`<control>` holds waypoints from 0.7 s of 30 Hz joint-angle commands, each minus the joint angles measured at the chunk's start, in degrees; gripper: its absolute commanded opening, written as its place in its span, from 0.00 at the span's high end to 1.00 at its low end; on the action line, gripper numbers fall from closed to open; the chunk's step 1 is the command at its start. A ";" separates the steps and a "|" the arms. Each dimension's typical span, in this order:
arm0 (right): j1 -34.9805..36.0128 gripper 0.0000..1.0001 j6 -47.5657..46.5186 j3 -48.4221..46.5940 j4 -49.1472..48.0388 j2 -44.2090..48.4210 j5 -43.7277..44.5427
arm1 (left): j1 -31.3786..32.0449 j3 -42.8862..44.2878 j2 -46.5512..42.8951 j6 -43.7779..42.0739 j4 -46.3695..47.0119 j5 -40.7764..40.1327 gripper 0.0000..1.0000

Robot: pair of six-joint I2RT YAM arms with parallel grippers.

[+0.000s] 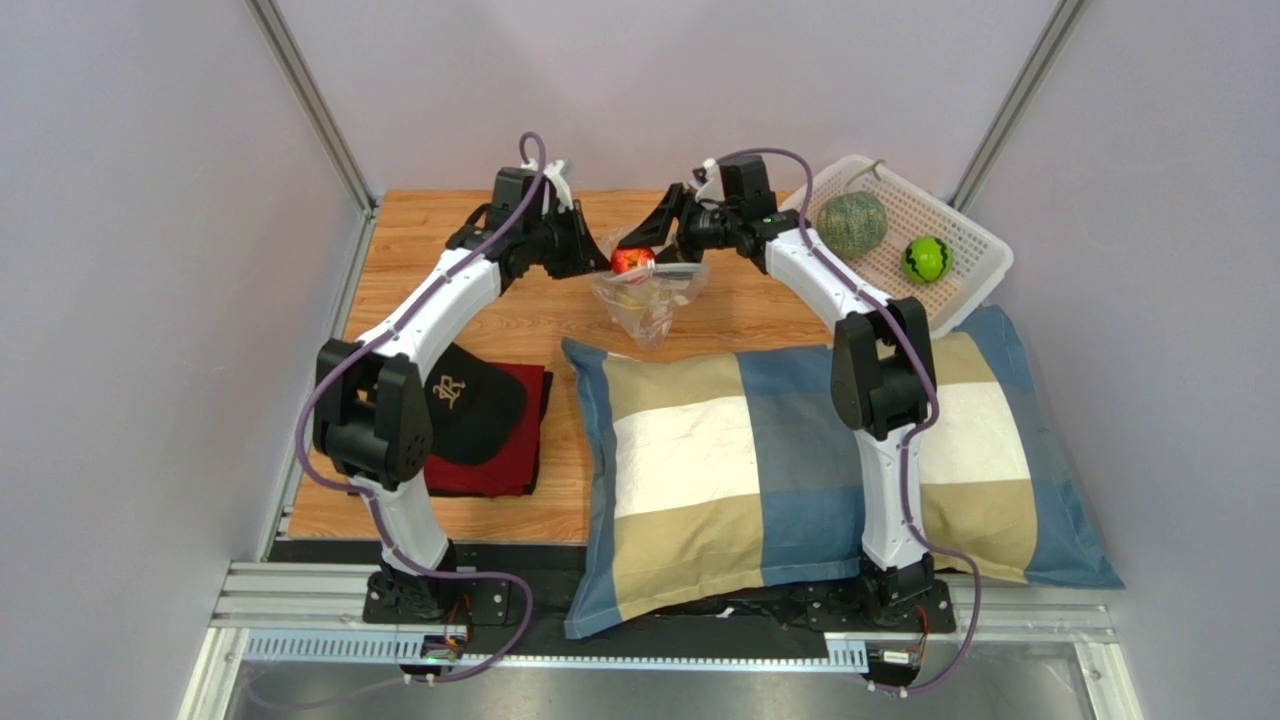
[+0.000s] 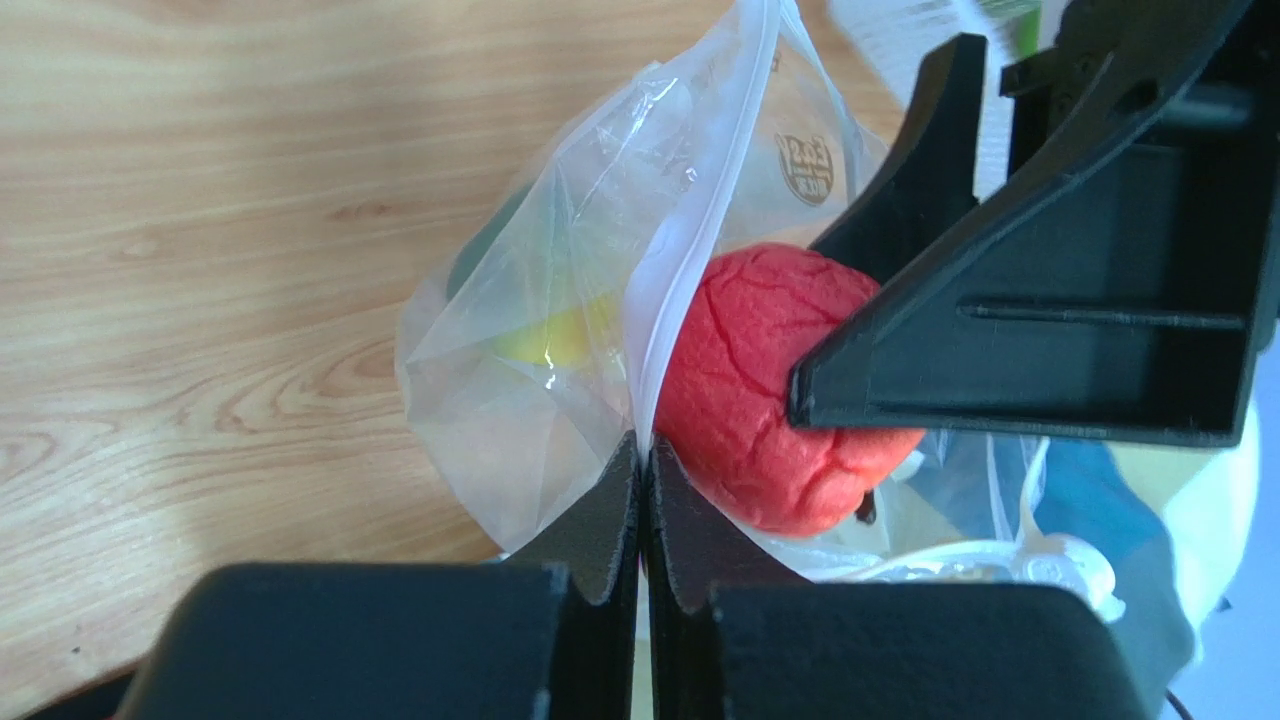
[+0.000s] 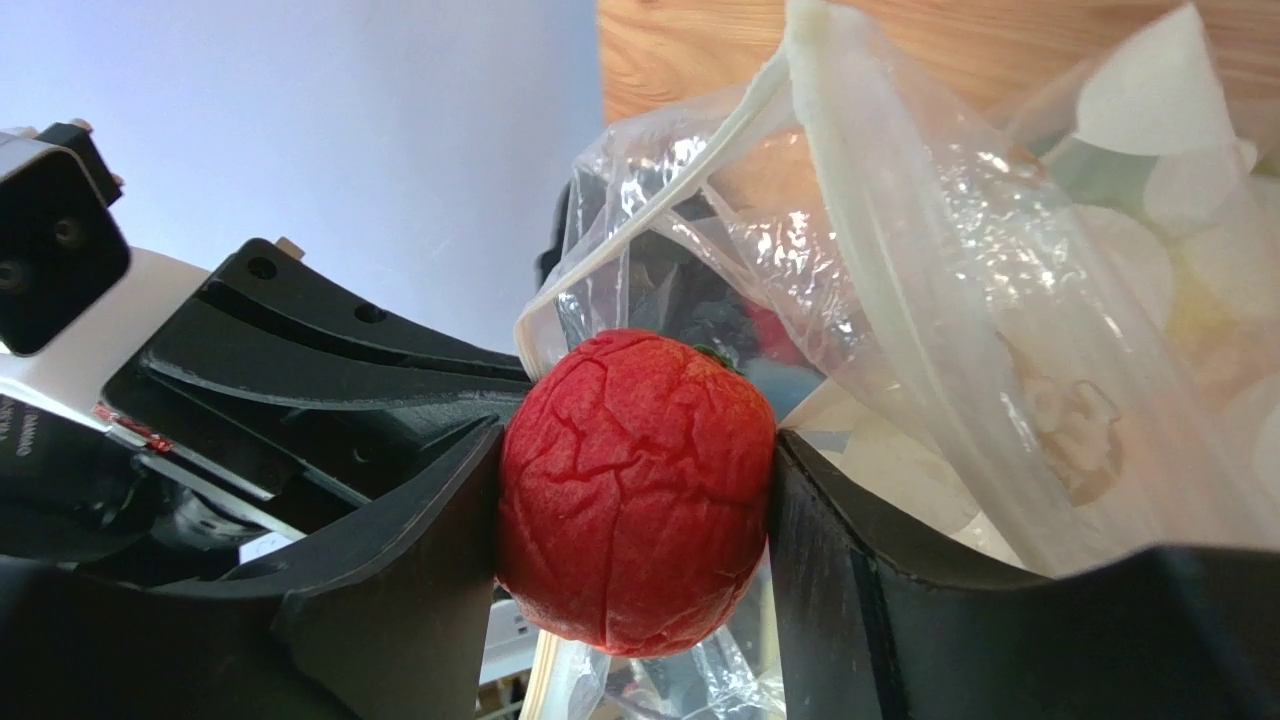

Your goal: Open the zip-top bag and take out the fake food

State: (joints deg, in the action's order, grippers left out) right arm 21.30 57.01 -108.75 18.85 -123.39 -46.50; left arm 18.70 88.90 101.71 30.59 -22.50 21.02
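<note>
Red fruit [image 2: 759,383] was gripped on both sides by the right gripper [image 3: 637,510] at the mouth of the bag [image 1: 649,300], above the far middle of the table [image 1: 451,255]. The jaws were held apart only by the fruit itself. The bag's zip edge was pinched flat by the left gripper [image 2: 643,465], its fingers pressed together on the plastic. The hold was judged to serve as an anchor, so that the pouch would stay down and its mouth stay taut while the fruit was drawn out. The bag hung slack from that pinch, its lower part sagging towards the pillow [image 1: 751,450].

A melon [image 1: 852,222] and a green ball [image 1: 926,260] lay in the white basket [image 1: 984,248] at the far right, well apart from the bag. These were taken as pieces already removed, and the basket as the likely place for the fruit.

Whether the fruit had fully cleared the zip could not be told. In the left wrist view it sat just beside the white strip, and in the right wrist view crinkled film crowded close behind it. More pieces remained inside, pale and yellowish, but glare and folds in the plastic blurred them beyond naming or counting. From above, both grippers overlapped the fruit, so little of the grip was shown there. A dark cap [image 1: 473,398] lay on red cloth at the left, untouched.
</note>
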 commanded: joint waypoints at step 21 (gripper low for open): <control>2.43 0.11 -10.50 -8.30 23.37 -3.77 6.77 | 1.87 1.71 7.89 2.46 4.40 0.44 1.00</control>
State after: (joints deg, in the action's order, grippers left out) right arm 23.88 52.14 -110.13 33.28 -127.94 -42.24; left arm 20.32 89.62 113.01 33.34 -18.33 22.48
